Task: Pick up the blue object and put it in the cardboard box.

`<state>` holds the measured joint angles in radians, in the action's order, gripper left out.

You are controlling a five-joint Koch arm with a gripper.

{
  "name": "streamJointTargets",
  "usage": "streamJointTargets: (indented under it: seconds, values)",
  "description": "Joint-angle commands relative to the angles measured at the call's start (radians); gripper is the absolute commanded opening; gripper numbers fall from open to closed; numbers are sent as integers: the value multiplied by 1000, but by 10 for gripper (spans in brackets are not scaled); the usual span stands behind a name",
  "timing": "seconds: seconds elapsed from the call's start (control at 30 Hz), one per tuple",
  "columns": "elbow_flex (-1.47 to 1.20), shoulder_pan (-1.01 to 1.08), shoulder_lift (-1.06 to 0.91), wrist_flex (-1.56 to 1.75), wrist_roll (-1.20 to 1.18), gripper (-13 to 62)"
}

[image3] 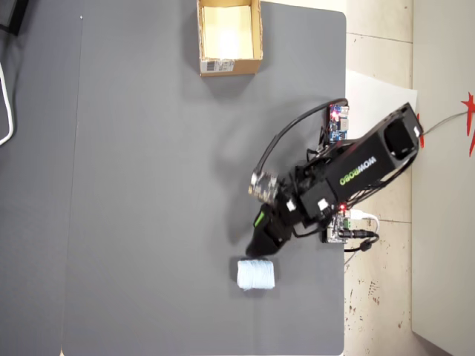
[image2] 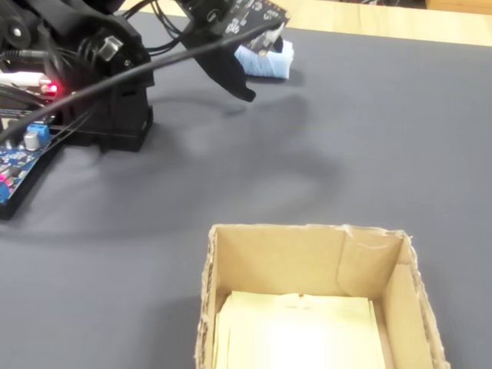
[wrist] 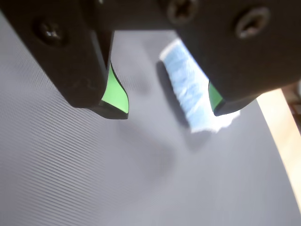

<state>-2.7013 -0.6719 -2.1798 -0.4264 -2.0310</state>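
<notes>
While the gripper is held just above the dark mat, its green-lined jaws are seen spread apart with nothing between them. The blue object is found lying on the mat, partly hidden behind one jaw. The cardboard box is placed well apart, at the mat's far edge.

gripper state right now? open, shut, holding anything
Gripper: open, holding nothing; the blue object lies on the mat by one fingertip, not yet clamped.
</notes>
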Motion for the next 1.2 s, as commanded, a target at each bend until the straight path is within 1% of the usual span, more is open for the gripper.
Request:
streamJointTargets:
  seconds: [0.0, 0.27, 0.43, 0.73, 0.93, 1.17]
  values:
    - [87, -14, 2, 6, -100, 331]
    - [204, -104, 48, -89, -109, 331]
    - [281, -110, 72, -156, -109, 331]
    - [336, -192, 149, -250, -110, 331]
    - [457, -255, 193, -373, -110, 331]
    - [480, -314, 270, -387, -106, 331]
